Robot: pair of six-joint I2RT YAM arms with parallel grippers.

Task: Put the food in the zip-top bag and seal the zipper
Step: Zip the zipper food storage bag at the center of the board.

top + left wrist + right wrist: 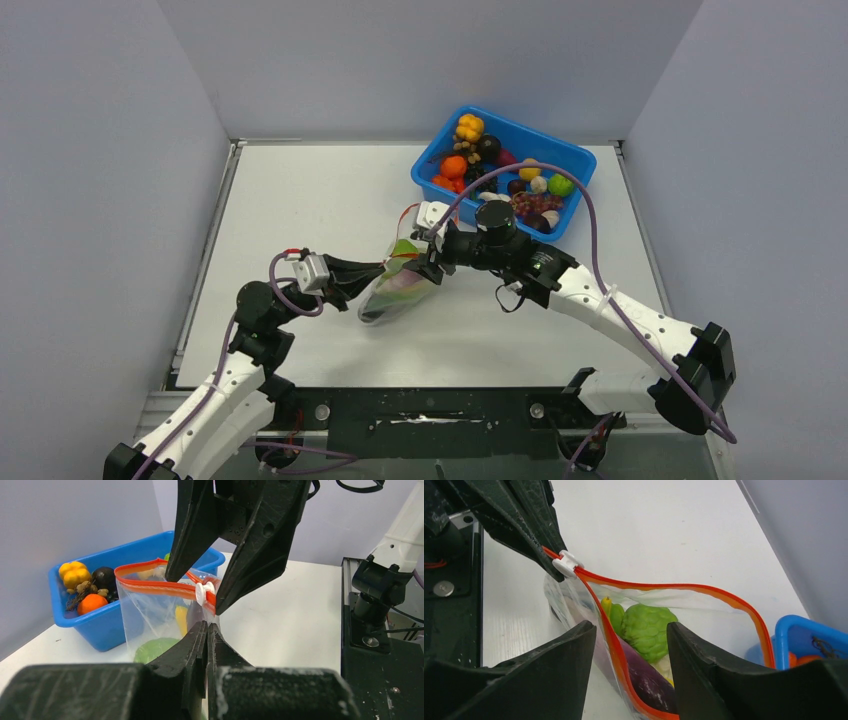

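Note:
The clear zip-top bag [395, 293] hangs over the table between my two grippers, its mouth gaping. Inside lie food pieces: a bumpy green fruit [647, 626], a dark purple eggplant [651, 680] and a yellow banana [606, 603]. My left gripper [207, 626] is shut on the bag's corner just below the white slider [202, 593]. The red-orange zipper [684, 586] runs from the slider [566, 563] round the open mouth. My right gripper [630, 626] is open, its fingers straddling the near lip of the zipper without pinching it.
A blue bin [500, 119] with several more toy fruits stands at the back right of the table, close behind the bag. The table's metal front rail [430, 410] and both arm bases lie at the near edge.

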